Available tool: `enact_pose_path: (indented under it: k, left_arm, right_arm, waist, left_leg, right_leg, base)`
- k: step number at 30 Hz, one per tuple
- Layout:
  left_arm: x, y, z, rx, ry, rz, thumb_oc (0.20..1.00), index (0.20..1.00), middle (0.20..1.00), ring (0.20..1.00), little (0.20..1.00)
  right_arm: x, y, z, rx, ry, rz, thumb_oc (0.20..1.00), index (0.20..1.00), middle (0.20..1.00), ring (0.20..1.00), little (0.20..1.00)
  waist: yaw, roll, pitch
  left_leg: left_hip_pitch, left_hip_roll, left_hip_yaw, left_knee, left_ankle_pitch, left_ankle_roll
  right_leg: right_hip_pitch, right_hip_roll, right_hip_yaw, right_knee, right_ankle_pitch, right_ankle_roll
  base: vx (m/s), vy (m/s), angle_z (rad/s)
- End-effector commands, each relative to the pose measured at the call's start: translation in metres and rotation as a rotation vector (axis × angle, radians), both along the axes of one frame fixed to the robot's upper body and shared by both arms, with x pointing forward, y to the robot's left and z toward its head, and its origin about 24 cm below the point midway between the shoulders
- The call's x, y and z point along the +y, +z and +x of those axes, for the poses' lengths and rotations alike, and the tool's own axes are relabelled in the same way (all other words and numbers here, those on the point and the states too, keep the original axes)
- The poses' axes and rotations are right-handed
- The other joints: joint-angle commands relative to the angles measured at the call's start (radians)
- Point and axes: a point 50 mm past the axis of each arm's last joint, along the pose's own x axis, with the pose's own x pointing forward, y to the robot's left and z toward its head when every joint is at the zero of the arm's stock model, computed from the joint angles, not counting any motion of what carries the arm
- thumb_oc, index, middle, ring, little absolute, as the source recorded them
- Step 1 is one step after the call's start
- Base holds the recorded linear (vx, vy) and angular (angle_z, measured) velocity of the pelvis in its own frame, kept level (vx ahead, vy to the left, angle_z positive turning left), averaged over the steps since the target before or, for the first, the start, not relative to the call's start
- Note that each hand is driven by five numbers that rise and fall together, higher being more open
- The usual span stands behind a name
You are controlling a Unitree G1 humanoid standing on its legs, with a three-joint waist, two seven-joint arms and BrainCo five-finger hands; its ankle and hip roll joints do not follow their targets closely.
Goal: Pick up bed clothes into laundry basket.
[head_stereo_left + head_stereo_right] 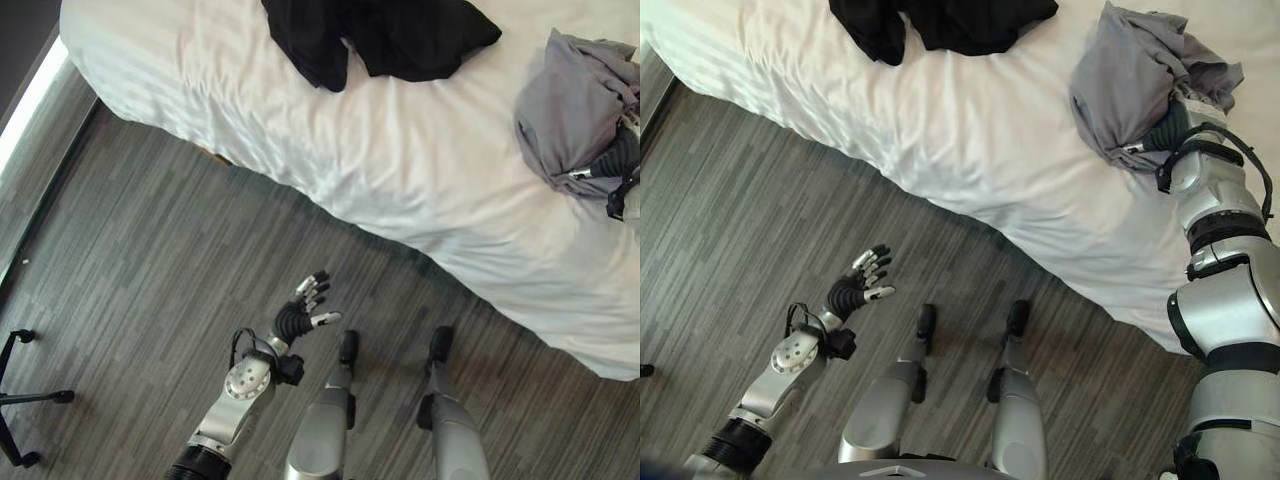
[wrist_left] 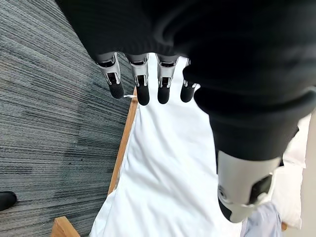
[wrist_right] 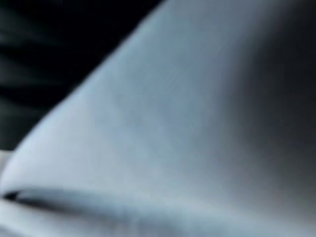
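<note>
A crumpled grey garment (image 1: 1130, 90) lies on the white bed (image 1: 400, 170) at the right. My right hand (image 1: 1170, 128) reaches into its near side; the dark ribbed cover shows, and the cloth hides the fingers. Grey cloth (image 3: 173, 123) lies right against the right wrist view. A black garment (image 1: 380, 35) is spread on the bed, apart from the grey one. My left hand (image 1: 300, 312) hangs over the wooden floor in front of the bed, fingers (image 2: 143, 91) straight and open, holding nothing.
The bed runs diagonally across the scene, and its sheet hangs down to the grey plank floor (image 1: 150, 260). A wooden bed frame edge (image 2: 123, 143) shows under the sheet. A black stand base (image 1: 20, 400) sits on the floor at the far left.
</note>
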Motion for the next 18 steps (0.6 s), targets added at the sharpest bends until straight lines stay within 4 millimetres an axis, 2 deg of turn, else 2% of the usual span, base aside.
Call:
enact_pose_path:
  k: [1, 3, 5, 6, 7, 11, 15, 16, 18]
  left_arm:
    - [-0.011, 0.018, 0.003, -0.110, -0.005, -0.033, 1.000, 1.000, 1.000, 1.000, 1.000]
    - [-0.007, 0.021, 0.008, -0.128, 0.050, -0.049, 1.000, 1.000, 1.000, 1.000, 1.000]
    - [-0.007, 0.021, 0.008, -0.127, 0.047, -0.045, 1.000, 1.000, 1.000, 1.000, 1.000]
    - [0.002, 0.020, 0.010, -0.136, 0.100, -0.016, 1.000, 1.000, 1.000, 1.000, 1.000]
    - [0.005, 0.016, 0.009, -0.123, 0.114, 0.015, 1.000, 1.000, 1.000, 1.000, 1.000]
    - [0.019, 0.012, 0.005, -0.107, 0.195, 0.031, 1.000, 1.000, 1.000, 1.000, 1.000]
    - [0.031, 0.023, 0.007, -0.168, 0.221, 0.091, 1.000, 1.000, 1.000, 1.000, 1.000]
    - [0.031, 0.023, 0.007, -0.167, 0.221, 0.092, 1.000, 1.000, 1.000, 1.000, 1.000]
    - [0.038, 0.038, 0.013, -0.233, 0.255, 0.102, 1.000, 1.000, 1.000, 1.000, 1.000]
  right_arm:
    - [0.000, -0.052, -0.004, 0.076, 0.001, 0.332, 0.200, 0.200, 0.200, 0.200, 0.200]
    - [0.009, -0.043, -0.007, -0.319, 0.149, 1.006, 0.200, 0.200, 0.200, 0.200, 0.200]
    - [0.008, -0.045, -0.008, -0.320, 0.145, 1.011, 0.200, 0.200, 0.200, 0.200, 0.200]
    - [0.038, -0.047, -0.022, -0.604, 0.409, 1.412, 0.200, 0.200, 0.200, 0.200, 0.200]
    - [0.047, -0.053, -0.031, -0.686, 0.494, 1.579, 0.200, 0.200, 0.200, 0.200, 0.200]
    - [0.082, -0.086, -0.069, -0.826, 0.693, 1.935, 0.200, 0.200, 0.200, 0.200, 0.200]
    - [0.092, -0.111, -0.086, -0.876, 0.693, 2.110, 0.200, 0.200, 0.200, 0.200, 0.200]
    - [0.092, -0.111, -0.086, -0.876, 0.693, 2.112, 0.200, 0.200, 0.200, 0.200, 0.200]
    - [0.095, -0.118, -0.092, -0.909, 0.686, 2.170, 0.200, 0.200, 0.200, 0.200, 0.200]
  waist:
    - [-0.004, 0.013, 0.002]
    - [-0.034, 0.010, 0.000]
    - [-0.030, 0.006, -0.001]
    - [-0.070, -0.007, 0.001]
    - [-0.082, -0.017, -0.002]
    - [-0.114, -0.024, -0.019]
    - [-0.131, -0.019, -0.048]
    - [-0.131, -0.020, -0.048]
    - [-0.140, -0.018, -0.064]
  left_leg:
    - [-0.024, 0.020, -0.027, -0.027, 0.074, -0.035]
    - [-0.006, 0.020, -0.019, -0.030, 0.063, -0.032]
    - [-0.007, 0.018, -0.019, -0.031, 0.067, -0.032]
    - [0.019, 0.018, -0.002, -0.033, 0.049, -0.032]
    - [0.024, 0.016, 0.004, -0.033, 0.049, -0.032]
    - [0.046, 0.014, 0.015, -0.033, 0.041, -0.035]
    - [0.068, 0.009, 0.019, -0.033, 0.037, -0.037]
    - [0.070, 0.008, 0.018, -0.033, 0.037, -0.037]
    - [0.080, 0.007, 0.018, -0.033, 0.034, -0.038]
  right_leg:
    - [0.054, -0.052, 0.015, 0.014, -0.043, 0.083]
    - [0.061, -0.052, 0.020, 0.014, -0.048, 0.085]
    - [0.059, -0.054, 0.020, 0.014, -0.046, 0.085]
    - [0.070, -0.049, 0.029, 0.014, -0.053, 0.086]
    - [0.071, -0.051, 0.033, 0.014, -0.050, 0.086]
    - [0.086, -0.055, 0.035, 0.014, -0.051, 0.091]
    - [0.115, -0.067, 0.027, 0.014, -0.058, 0.092]
    - [0.117, -0.067, 0.026, 0.014, -0.058, 0.093]
    - [0.130, -0.072, 0.023, 0.014, -0.060, 0.093]
  base:
    - [0.02, 0.032, 0.02]
    - [0.03, 0.037, 0.03]
    - [0.01, 0.013, -0.03]
    - [0.02, 0.036, -0.17]
    - [0.03, 0.032, -0.19]
    - [0.01, 0.000, -0.25]
    - [0.01, -0.001, -0.07]
    - [-0.01, 0.004, 0.03]
    - [0.00, 0.002, 0.05]
